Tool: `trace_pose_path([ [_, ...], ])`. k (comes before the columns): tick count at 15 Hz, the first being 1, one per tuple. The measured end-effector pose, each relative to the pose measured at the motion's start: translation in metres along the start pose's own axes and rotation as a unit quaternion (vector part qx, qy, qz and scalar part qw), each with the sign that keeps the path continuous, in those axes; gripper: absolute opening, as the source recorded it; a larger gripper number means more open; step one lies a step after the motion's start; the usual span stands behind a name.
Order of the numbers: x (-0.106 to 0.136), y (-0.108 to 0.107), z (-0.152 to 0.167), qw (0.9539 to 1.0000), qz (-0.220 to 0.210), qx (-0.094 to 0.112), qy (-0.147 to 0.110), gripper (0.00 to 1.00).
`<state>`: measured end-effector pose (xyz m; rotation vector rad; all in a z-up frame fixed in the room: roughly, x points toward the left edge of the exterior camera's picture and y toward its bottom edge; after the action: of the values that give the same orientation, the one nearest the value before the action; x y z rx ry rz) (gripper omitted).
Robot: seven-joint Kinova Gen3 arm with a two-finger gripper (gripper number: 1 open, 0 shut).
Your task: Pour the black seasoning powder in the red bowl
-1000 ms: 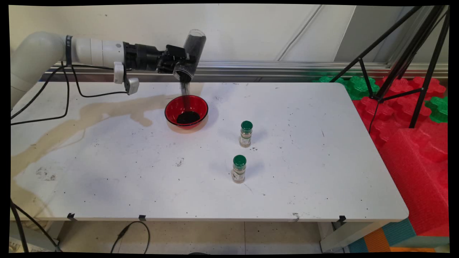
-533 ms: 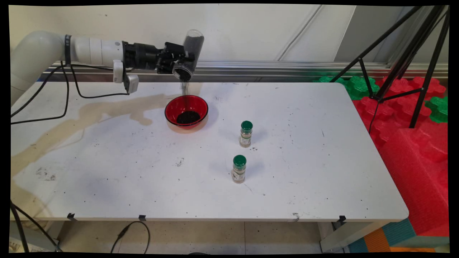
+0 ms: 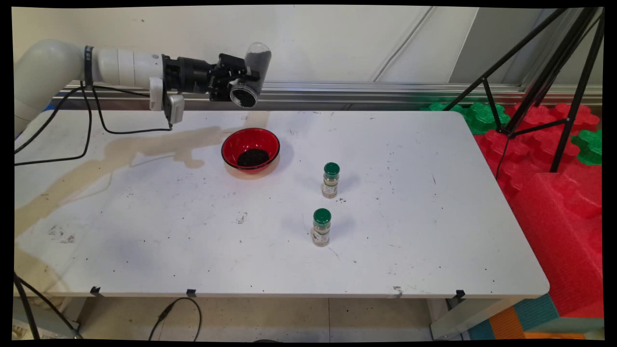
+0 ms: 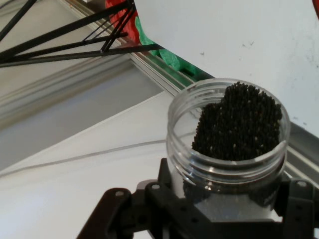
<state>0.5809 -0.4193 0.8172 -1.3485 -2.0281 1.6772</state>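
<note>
My gripper [image 3: 237, 79] is shut on a clear jar [image 3: 250, 74] of black grains, held high above the table's far side with its open mouth facing the camera. In the hand view the jar [image 4: 227, 144] sits between the fingers, and its black grains [image 4: 239, 124] lie heaped against one side. Below and slightly right of the jar stands a red bowl [image 3: 250, 149] with a dark pile of grains [image 3: 253, 157] in its bottom. No grains are falling.
Two small green-capped spice jars stand upright right of the bowl, one [image 3: 330, 180] farther back and one [image 3: 321, 227] nearer. The arm's brownish shadow [image 3: 120, 154] spreads over the table's left. A black tripod [image 3: 544, 72] and red and green foam blocks [image 3: 554, 159] stand off the right edge.
The jar has tilted back so its mouth faces the camera, and the stream of grains into the bowl has stopped. The hand shifted slightly left.
</note>
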Motion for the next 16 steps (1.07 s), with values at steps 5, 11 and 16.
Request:
trace_pose_path([
  [5, -0.003, -0.001, -0.005, 0.9986, -0.053, 0.0, 0.003, 0.0],
  [11, -0.006, -0.006, -0.013, 0.99, -0.141, -0.002, 0.009, 0.0],
  [16, -0.008, -0.011, -0.021, 0.975, -0.221, -0.006, 0.018, 0.0],
])
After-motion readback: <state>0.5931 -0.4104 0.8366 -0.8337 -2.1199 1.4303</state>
